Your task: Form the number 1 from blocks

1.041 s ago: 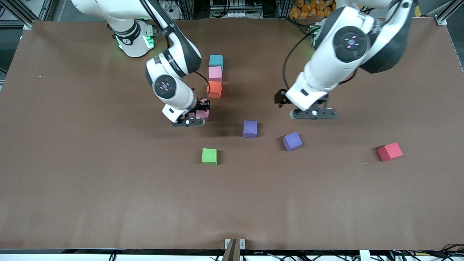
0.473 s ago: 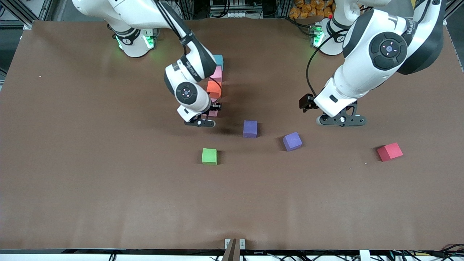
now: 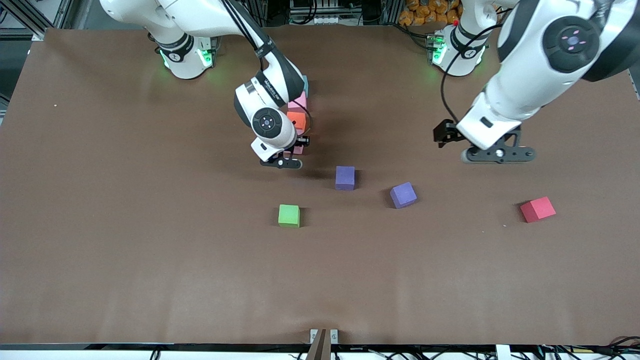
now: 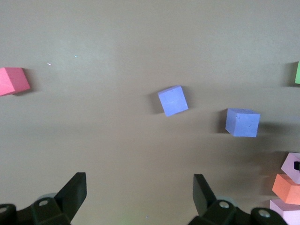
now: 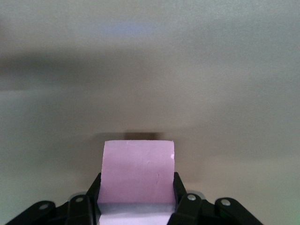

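Right gripper [image 5: 136,199]: I saw fingers clamped on a pink block [image 5: 137,176], just beside the orange block [image 3: 298,119].
Left gripper [image 4: 139,192]: I saw fingers spread, empty, over bare counter [image 3: 125,250].

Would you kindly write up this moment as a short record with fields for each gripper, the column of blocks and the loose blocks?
right gripper: shut on the held pink block, just nearer the camera than the orange block
left gripper: open, holds nothing, over bare table
column: light blue block, pink block, orange
loose: green block, two purple blocks, red block
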Action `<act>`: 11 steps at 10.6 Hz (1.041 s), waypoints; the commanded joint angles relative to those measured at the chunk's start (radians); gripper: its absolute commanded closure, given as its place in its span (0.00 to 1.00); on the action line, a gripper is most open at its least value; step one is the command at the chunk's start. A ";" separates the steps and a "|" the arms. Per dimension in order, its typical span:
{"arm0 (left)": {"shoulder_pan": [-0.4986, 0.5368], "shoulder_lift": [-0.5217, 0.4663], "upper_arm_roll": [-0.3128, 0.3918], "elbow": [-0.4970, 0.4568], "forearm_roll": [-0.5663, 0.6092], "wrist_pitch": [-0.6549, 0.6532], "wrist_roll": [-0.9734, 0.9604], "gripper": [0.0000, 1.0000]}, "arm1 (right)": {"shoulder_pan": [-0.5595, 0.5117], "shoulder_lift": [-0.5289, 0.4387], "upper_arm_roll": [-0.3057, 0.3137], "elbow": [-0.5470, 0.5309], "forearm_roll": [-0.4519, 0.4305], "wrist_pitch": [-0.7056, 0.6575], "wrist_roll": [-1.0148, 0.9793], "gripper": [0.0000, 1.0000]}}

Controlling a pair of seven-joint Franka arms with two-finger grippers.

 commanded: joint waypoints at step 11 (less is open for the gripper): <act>0.050 -0.029 -0.002 -0.005 0.021 -0.042 0.037 0.00 | 0.060 -0.023 -0.008 -0.071 0.003 0.050 0.008 0.44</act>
